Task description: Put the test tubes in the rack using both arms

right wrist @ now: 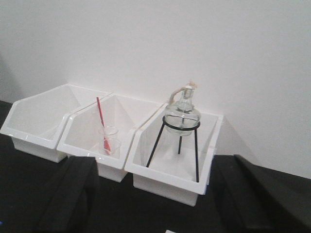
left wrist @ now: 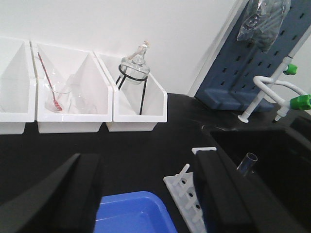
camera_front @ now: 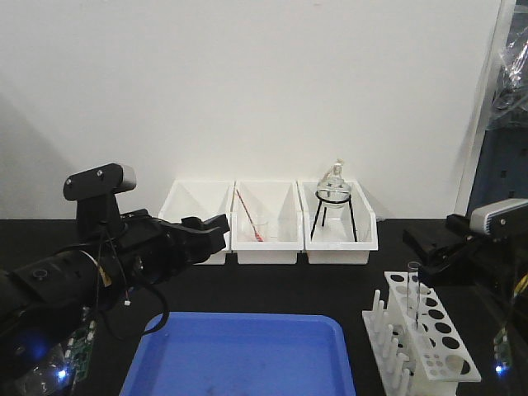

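The white rack (camera_front: 425, 334) stands on the black table at the front right, with its pegs on the left side. One clear test tube (camera_front: 412, 290) stands upright in a far hole of the rack. My left gripper (camera_front: 208, 231) is open and empty, held above the table to the left of the bins. In the left wrist view its wide-apart jaws (left wrist: 150, 194) frame the rack's peg row (left wrist: 187, 194). My right gripper (camera_front: 427, 249) hovers just behind the rack, open and empty (right wrist: 160, 194).
A blue tray (camera_front: 239, 356) lies at the front centre; no tubes show in it. Three white bins (camera_front: 266, 223) line the back wall: the middle one holds a beaker with a red-tipped rod (camera_front: 252, 219), the right one a glass flask on a black tripod (camera_front: 334, 198).
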Available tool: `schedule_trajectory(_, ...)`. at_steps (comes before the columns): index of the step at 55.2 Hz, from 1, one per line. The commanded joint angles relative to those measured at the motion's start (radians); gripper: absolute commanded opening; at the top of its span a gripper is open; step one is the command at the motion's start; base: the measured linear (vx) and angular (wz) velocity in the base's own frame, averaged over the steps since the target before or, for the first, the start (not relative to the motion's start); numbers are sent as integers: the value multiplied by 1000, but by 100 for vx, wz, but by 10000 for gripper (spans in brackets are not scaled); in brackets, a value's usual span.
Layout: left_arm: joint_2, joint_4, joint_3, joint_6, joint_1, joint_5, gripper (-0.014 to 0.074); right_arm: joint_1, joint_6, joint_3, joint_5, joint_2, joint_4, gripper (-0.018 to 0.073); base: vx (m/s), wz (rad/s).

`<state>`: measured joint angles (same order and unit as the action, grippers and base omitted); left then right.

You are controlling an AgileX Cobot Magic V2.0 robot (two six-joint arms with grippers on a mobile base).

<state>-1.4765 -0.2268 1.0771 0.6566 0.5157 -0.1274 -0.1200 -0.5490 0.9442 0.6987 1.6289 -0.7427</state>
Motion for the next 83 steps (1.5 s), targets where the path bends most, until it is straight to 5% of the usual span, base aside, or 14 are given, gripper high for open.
schedule_trajectory(1, 36, 8, 33, 2, -1, -75, 522, -2, -96, 25, -75, -142, -37, 527, 0, 0)
schedule_trajectory(5, 36, 8, 33, 2, -1, -75, 522, -2, -214, 25, -152, -223, -91, 527, 0, 0)
schedule_trajectory(6, 36, 8, 33, 2, -1, -75, 522, -2, -314, 25, -182, -301, -186, 527, 0, 0)
schedule_trajectory(12, 36, 8, 33, 2, -1, -75, 522, -2, -377, 25, -188, -346, -277, 527, 0, 0)
schedule_trajectory(48, 38, 8, 32, -2, -28, -77, 507, -2, -395, 25, -191, -356, -348, 527, 0, 0)
schedule_trajectory(57, 100, 4, 32, -15, -35, 166, 428, -2, -395, 25, -191, -356, -349, 527, 0, 0)
schedule_trajectory(61, 170, 2, 18, -79, -35, 311, 360, -2, -395, 25, -191, -356, -350, 527, 0, 0)
schedule_trajectory(66, 282, -35, -73, -176, -41, 369, 240, -2, -395, 25, -191, -356, -350, 527, 0, 0)
schedule_trajectory(74, 542, -36, -385, -291, -137, 226, -6, -2, -395, 25, -191, -356, -350, 527, 0, 0)
schedule_trajectory(83, 889, -36, -721, -316, -308, 186, -10, -2, -395, 25, -191, -356, -350, 527, 0, 0)
